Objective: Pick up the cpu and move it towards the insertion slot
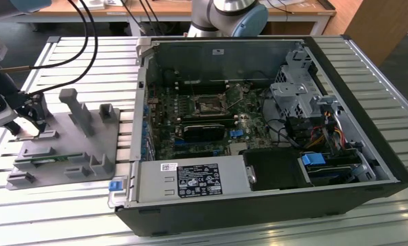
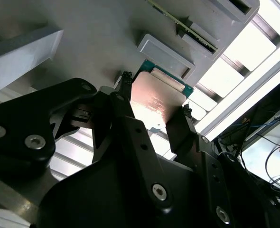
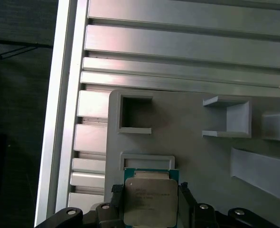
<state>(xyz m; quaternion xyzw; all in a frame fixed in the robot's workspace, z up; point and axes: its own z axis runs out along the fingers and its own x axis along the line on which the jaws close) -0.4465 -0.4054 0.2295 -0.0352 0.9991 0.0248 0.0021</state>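
Two fingers [image 3: 117, 195]: we see the gripper [image 3: 149, 188] narrowed, pressed on opposite edges of the cpu [image 3: 151, 202].
cpu: at the grey fixture [image 3: 197, 156].
insertion slot [image 1: 208, 105]: well apart, inside the computer case [image 1: 367, 128].

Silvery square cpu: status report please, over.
Black gripper straddles the silvery square cpu. Cpu lies on grey plastic fixture. Dark square insertion slot uncovered.

I see the gripper [image 2: 155, 97] straddling the cpu [image 2: 154, 107], with the gray fixture plate [image 2: 83, 38] behind it. From the cpu, a raised gray block [image 2: 166, 54] sits just beside it at twelve o'clock. The slatted metal table [image 2: 225, 76] shows at two o'clock.
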